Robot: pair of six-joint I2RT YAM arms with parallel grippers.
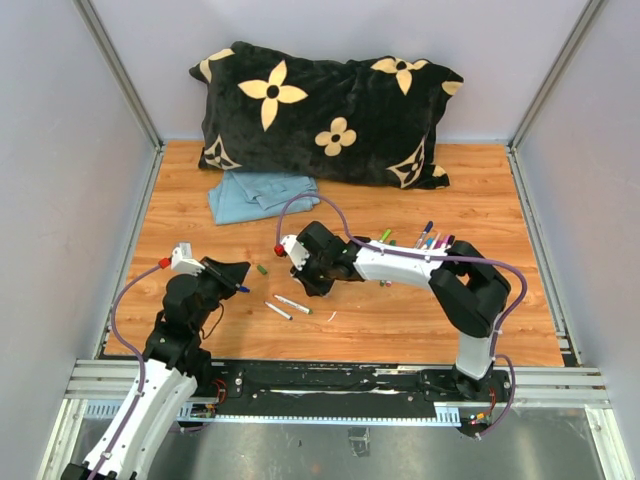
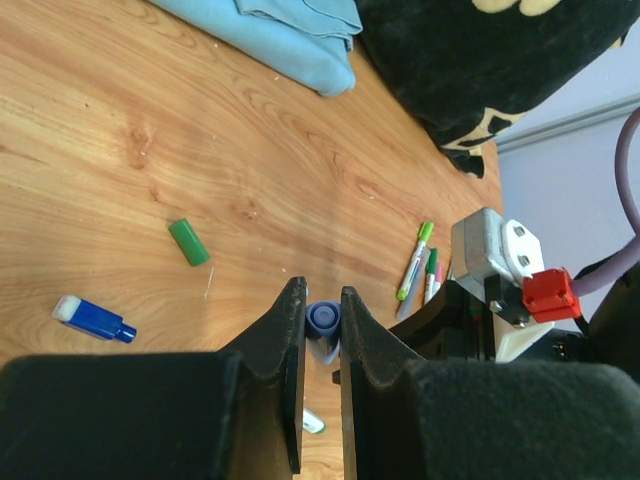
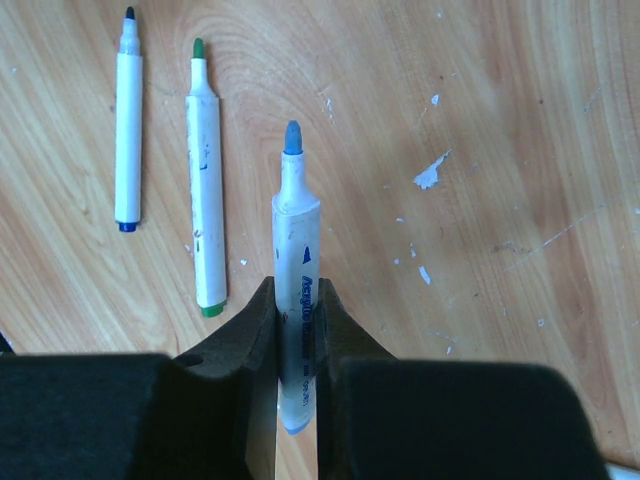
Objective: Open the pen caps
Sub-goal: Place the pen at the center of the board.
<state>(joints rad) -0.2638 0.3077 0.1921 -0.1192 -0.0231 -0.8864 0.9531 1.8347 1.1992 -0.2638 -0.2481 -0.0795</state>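
While the left gripper (image 2: 321, 300) pinches a blue cap (image 2: 322, 320), the right gripper (image 3: 296, 292) clamps the bare blue pen (image 3: 296, 215) (a green pen (image 3: 206, 200) lies beside it).

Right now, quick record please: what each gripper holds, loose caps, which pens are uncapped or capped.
left gripper: shut on small blue plastic cap
right gripper: shut on white blue-tipped pen, cap off
loose on wooden table: green cap, loose blue cap
uncapped, lying flat: green-tipped pen, dark-tipped pen
capped: capped pens clustered by right arm
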